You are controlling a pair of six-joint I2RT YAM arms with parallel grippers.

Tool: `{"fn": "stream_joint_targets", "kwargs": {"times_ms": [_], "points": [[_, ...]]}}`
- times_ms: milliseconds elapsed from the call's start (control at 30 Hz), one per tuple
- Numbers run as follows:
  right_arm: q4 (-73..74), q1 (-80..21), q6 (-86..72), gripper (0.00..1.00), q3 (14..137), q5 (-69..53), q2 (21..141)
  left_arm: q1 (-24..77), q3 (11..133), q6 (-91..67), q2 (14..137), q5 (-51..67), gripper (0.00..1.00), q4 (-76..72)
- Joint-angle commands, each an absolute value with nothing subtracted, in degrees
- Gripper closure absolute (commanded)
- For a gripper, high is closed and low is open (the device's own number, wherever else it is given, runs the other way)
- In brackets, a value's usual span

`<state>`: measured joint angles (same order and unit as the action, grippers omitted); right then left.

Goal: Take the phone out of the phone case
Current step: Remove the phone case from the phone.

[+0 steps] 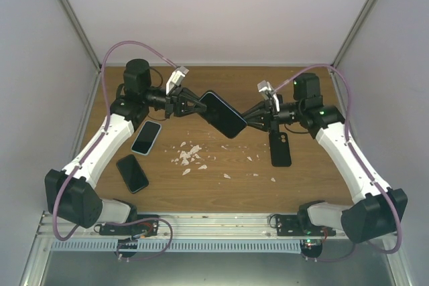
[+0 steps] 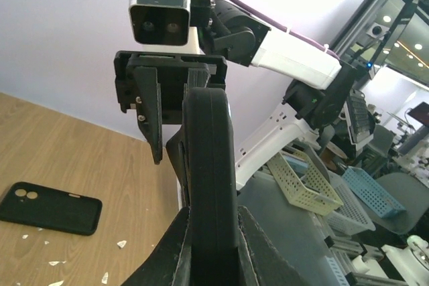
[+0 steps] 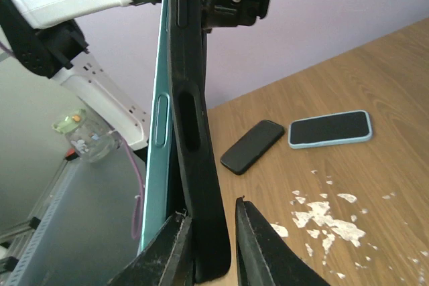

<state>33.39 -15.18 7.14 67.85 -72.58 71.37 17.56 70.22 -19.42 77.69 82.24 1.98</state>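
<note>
A phone in a black case (image 1: 223, 114) hangs in mid-air between both arms, over the middle of the table. My left gripper (image 1: 199, 107) is shut on its left end; in the left wrist view the case's black edge (image 2: 209, 165) is pinched between the fingers of that gripper (image 2: 213, 212). My right gripper (image 1: 247, 117) is at the right end. In the right wrist view the black case (image 3: 194, 165) stands peeled away from the teal phone edge (image 3: 161, 138). The right gripper (image 3: 211, 216) straddles the case corner, with a gap at the right finger.
An empty black case (image 1: 280, 148) lies on the table under the right arm. A phone in a light blue case (image 1: 146, 137) and a black phone (image 1: 132, 173) lie at the left. White crumbs (image 1: 189, 155) are scattered across the middle of the wooden table.
</note>
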Motion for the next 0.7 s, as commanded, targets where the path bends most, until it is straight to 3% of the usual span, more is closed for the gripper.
{"fn": "stream_joint_targets", "kwargs": {"times_ms": [0, 133, 300, 500, 667], "points": [[31.9, -17.7, 8.3, 0.8, 69.9, -72.0, 73.3, 21.6, 72.5, -19.1, 77.7, 91.7, 1.0, -0.6], [32.3, -19.3, 8.7, 0.76, 71.0, -72.6, 74.1, 22.4, 72.5, -18.9, 78.3, 91.5, 1.0, -0.5], [32.6, -21.3, 9.1, 0.8, 71.5, -75.5, 75.1, 23.0, 72.9, -18.8, 79.7, 89.7, 1.0, -0.4], [29.4, -21.5, 4.1, 0.99, 69.6, -76.0, 75.4, 21.7, 74.9, -18.9, 82.3, 84.7, 1.0, 1.3], [23.2, -19.9, -4.3, 0.99, 66.8, -76.4, 75.4, 19.7, 77.5, -16.9, 84.3, 78.2, 0.98, 5.3]]}}
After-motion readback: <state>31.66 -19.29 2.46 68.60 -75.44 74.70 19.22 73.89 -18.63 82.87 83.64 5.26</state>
